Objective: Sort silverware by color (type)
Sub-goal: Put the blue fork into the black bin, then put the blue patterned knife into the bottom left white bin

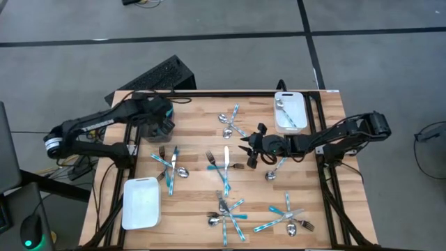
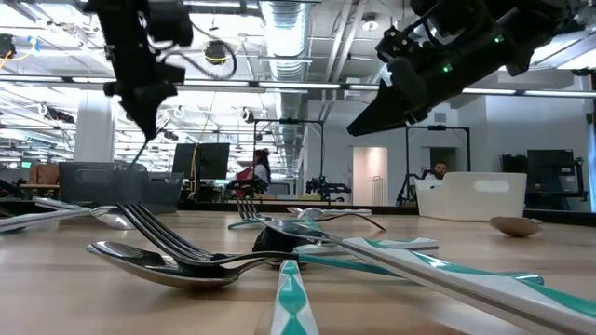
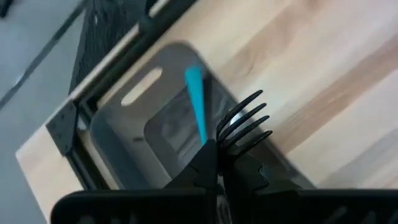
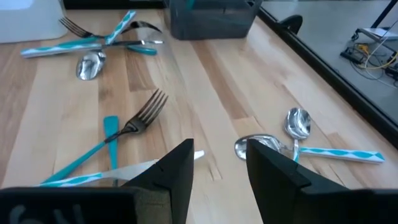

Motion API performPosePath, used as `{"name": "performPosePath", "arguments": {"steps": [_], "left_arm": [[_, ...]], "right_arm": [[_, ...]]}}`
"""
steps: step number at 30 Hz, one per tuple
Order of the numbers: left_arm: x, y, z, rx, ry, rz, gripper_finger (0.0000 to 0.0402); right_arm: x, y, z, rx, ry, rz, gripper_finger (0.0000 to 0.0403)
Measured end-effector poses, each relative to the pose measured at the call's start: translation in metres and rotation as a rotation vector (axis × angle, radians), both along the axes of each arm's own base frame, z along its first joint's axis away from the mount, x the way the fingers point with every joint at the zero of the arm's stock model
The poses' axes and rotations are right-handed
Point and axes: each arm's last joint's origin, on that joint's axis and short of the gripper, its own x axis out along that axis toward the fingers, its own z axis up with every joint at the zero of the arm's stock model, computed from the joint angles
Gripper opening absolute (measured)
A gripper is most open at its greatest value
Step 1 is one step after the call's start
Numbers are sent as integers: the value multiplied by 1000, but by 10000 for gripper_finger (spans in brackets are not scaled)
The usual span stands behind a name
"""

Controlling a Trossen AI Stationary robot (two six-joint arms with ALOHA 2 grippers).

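Teal-handled forks, spoons and knives lie in loose clusters on the wooden table [image 1: 202,188], for example at the silverware cluster [image 1: 225,166] and another cluster [image 1: 226,213]. My left gripper [image 3: 217,163] hovers above the dark grey tray [image 3: 134,124] at the table's far left, shut on a fork [image 3: 245,121]. My right gripper [image 4: 217,171] is open and hangs mid-table [image 1: 249,152]. It stands between a lying fork [image 4: 134,118] and two spoons [image 4: 297,123] and touches nothing. My left gripper pinches the fork between its two fingers near the neck [image 3: 219,142], coming from above. The tines [image 3: 249,118] stick out past the fingertips, and the teal handle [image 3: 197,102] points down toward the grey tray. The fork is lifted clear.
A white tray [image 1: 277,128] at the far right holds a spoon-like piece [image 1: 287,111]. Another white tray [image 1: 141,202] sits near the left edge. More silverware lies at the near right [image 1: 289,219] and far middle [image 1: 230,122]. People and desks show beyond the table.
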Motion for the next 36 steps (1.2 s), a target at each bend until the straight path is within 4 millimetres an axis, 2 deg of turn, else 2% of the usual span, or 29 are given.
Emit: {"name": "performPosePath", "arguments": {"steps": [3,7,13,18,22,26,31,36], "left_arm": [[0,9,-11,-99,16,1,1],[0,17,-17,-100,58,30,19],[-3,19,-15,6,129,72,83],[-7,19,-4,111,105,79,138],[-2,14,10,182,-58,47,163],[23,2,19,287,-325,-105,165],[59,-29,2,333,-645,-481,160],[70,-62,-14,352,-815,-671,160]], "right_arm": [[-1,0,-1,-1,12,0,170],[-2,1,-3,15,31,-6,170],[-5,2,-8,72,68,-44,170],[-15,14,-7,131,97,-100,170],[-28,29,-4,137,117,-157,170],[-41,43,1,182,134,-139,170],[-58,58,8,345,109,-180,169],[-72,76,5,537,102,-270,167]]}}
